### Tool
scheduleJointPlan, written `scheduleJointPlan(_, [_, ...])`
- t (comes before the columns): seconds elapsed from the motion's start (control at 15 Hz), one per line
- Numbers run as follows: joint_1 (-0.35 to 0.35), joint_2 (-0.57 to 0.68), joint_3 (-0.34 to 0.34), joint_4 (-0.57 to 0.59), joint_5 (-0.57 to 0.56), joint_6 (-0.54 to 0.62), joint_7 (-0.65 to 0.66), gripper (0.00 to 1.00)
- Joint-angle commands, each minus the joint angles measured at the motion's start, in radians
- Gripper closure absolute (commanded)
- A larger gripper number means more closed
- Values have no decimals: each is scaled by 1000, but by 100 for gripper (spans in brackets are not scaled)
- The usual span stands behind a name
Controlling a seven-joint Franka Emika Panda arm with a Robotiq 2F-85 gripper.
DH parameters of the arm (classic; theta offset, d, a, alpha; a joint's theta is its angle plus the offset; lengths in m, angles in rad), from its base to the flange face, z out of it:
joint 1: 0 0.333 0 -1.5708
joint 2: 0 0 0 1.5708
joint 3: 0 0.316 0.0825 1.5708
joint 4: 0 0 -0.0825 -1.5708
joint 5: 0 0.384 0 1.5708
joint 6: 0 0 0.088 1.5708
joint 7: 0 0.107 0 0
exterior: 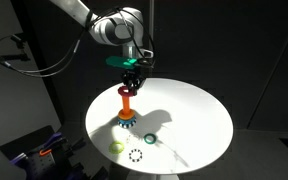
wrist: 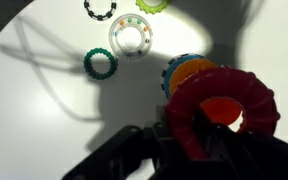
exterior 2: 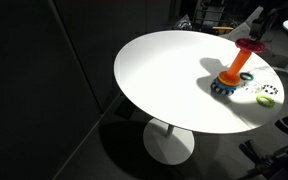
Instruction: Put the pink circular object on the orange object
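The pink ring point(wrist: 246, 92) is held flat right over the top of the orange peg point(wrist: 222, 108), which shows through the ring's hole in the wrist view. My gripper point(wrist: 196, 138) is shut on the near rim of the ring, one finger in the hole. In both exterior views the pink ring point(exterior: 127, 91) point(exterior 2: 249, 46) sits at the tip of the upright orange peg point(exterior: 127, 104) point(exterior 2: 241, 65), with the gripper point(exterior: 132, 78) just above it. The peg rises from a base of orange and blue rings point(wrist: 187, 70) point(exterior: 127, 120) point(exterior 2: 227, 86).
On the round white table point(exterior: 194, 115) lie loose rings: a dark green ring point(wrist: 100, 64) point(exterior: 149, 138), a clear ring with coloured dots point(wrist: 131, 38), a white black-dotted ring point(wrist: 100, 9) point(exterior: 135, 155) and a yellow-green ring point(wrist: 151, 4) point(exterior: 116, 146). The surroundings are dark.
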Motion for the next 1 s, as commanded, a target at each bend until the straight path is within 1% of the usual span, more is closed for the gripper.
scheduleJointPlan(0.0, [8, 13, 4, 19, -38, 4, 41, 90])
scheduleJointPlan(0.73, [29, 9, 15, 3, -68, 12, 73, 90])
scheduleJointPlan(0.93, [36, 1, 12, -10, -104, 18, 104, 90])
